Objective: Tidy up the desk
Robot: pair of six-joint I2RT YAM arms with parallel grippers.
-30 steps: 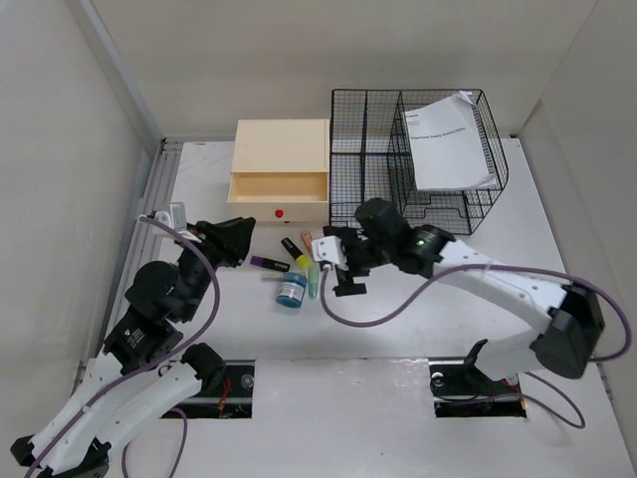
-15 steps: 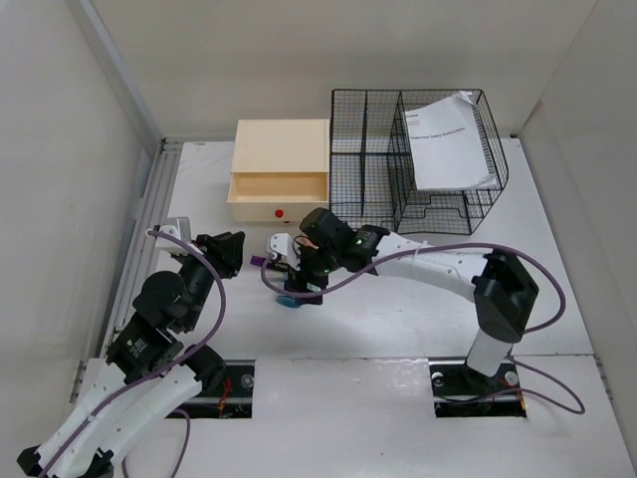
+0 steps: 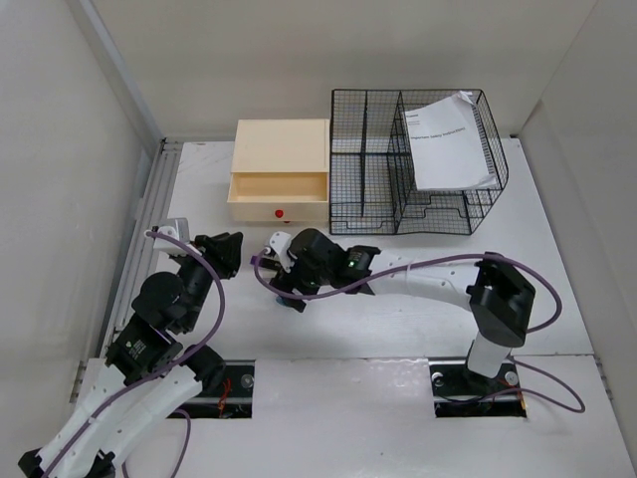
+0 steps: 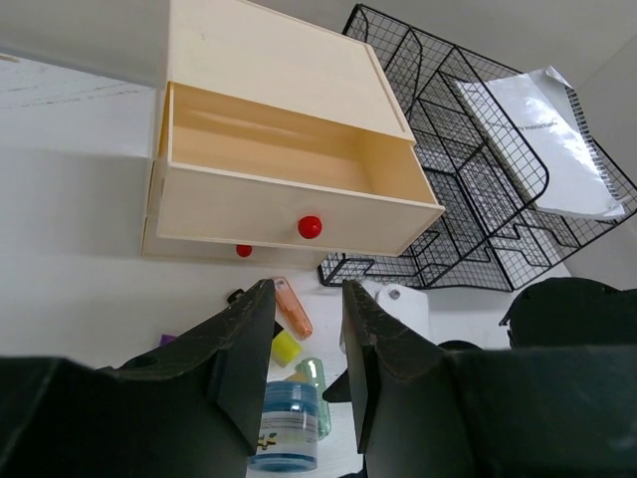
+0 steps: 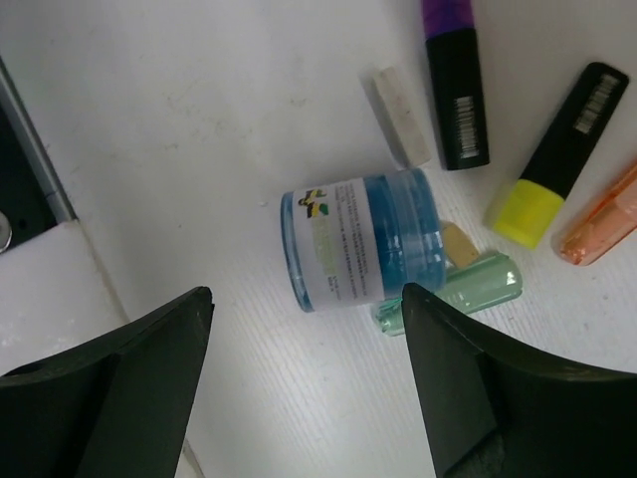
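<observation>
The white desk [image 3: 557, 259] holds a cluster of small items in front of the drawer box. In the right wrist view a blue jar [image 5: 363, 249] lies on its side beside a green tube [image 5: 458, 294], a white eraser [image 5: 403, 129], a purple highlighter [image 5: 453, 80], a yellow-capped highlighter [image 5: 557, 159] and an orange highlighter [image 5: 602, 229]. My right gripper [image 5: 306, 299] is wide open just above the jar and holds nothing; from above it [image 3: 289, 284] covers the cluster. My left gripper [image 4: 307, 289] is open and empty, left of the cluster [image 3: 224, 249].
A cream drawer box [image 3: 279, 174] with its top drawer pulled open stands behind the cluster, its red knob [image 4: 310, 227] facing me. A black wire rack [image 3: 413, 159] holding a paper booklet [image 3: 453, 139] stands to its right. A ribbed rail [image 3: 149, 219] runs along the left edge.
My right gripper has swung left from the right of the cluster to hover over the blue jar. My left arm has drawn back slightly.
</observation>
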